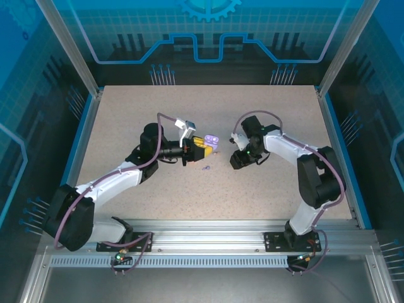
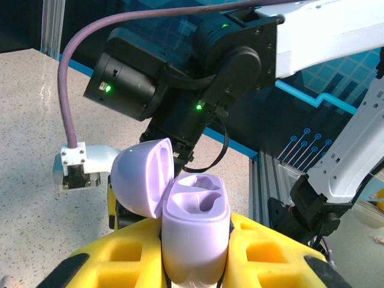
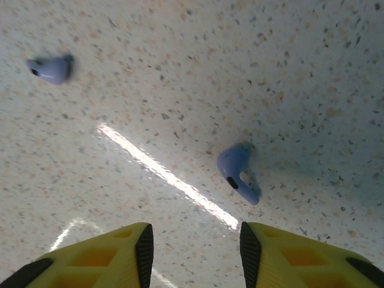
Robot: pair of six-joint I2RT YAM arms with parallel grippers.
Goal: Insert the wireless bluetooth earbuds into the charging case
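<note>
Two purple earbuds are seen on the speckled table (image 3: 180, 72) in the right wrist view. The near earbud (image 3: 239, 174) is laid on its side just beyond the right gripper (image 3: 195, 255), slightly towards its right-hand finger. The far earbud (image 3: 51, 69) is found well apart from it, near the upper left corner of that view. The yellow fingers (image 3: 114, 255) of this gripper are spread wide, nothing is held between them, and bare table is seen in the gap.

The charging case (image 2: 197, 231), round and pale purple, is pinched between the yellow fingers of the left gripper (image 1: 199, 145) and is held clear of the table. Its lid (image 2: 141, 177) is swung open to the left on its hinge, and two hollow wells are exposed in the body. Behind the case, the black wrist of the right arm (image 2: 180, 90) is seen close by.

In the top view, a single purple bud (image 1: 206, 168) is seen on the table just beside the left gripper, between the two arms; which of the two earbuds it is cannot be told.
</note>
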